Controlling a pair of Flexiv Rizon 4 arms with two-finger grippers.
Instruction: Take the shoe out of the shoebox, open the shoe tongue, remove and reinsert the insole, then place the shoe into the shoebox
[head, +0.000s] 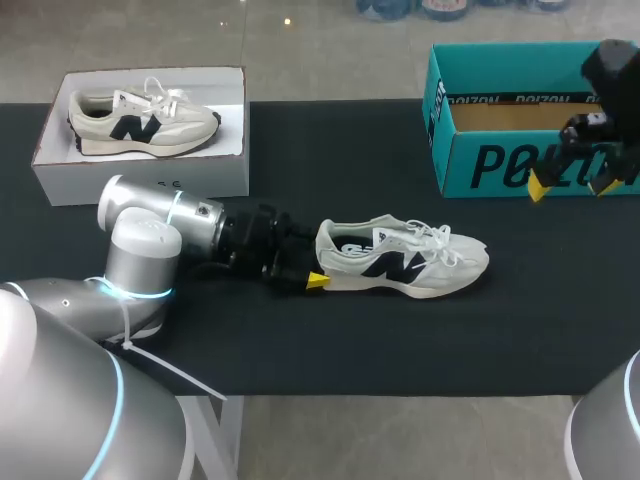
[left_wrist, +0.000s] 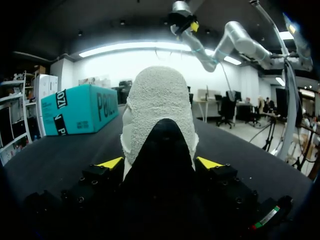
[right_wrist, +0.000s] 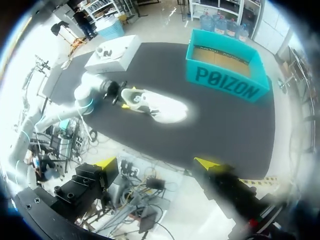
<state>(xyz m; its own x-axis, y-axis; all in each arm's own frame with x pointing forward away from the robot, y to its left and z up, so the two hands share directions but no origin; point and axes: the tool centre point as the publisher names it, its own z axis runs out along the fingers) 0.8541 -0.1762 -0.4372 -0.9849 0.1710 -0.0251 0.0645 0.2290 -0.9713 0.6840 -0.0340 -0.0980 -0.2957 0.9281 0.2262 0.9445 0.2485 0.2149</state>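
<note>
Head view: the shoe (head: 405, 260) lies on its sole at the frame's centre on the black table (head: 300, 340), toe toward the right, out of its box. The left gripper (head: 305, 270) meets its heel from the left. At the upper right the right gripper (head: 570, 185) hangs spread and empty before the teal shoebox (head: 500, 160), whose bare cardboard floor shows nothing inside. At the upper left a white box (head: 140, 175) holds a second shoe (head: 140, 120), lying on its side. Left wrist view: both yellow tips press the heel from either side, so this gripper is pinching the shoe; the teal shoebox stands well off beside it. Right wrist view: the fingers stand apart with nothing between them, high over the table, with the shoe far ahead. Opening the tongue looks like the step in hand. It would go best with the heel pinned and the sole flat, while the right gripper descends on the laces and lifts the tongue toward the toe without dragging the shoe.
</note>
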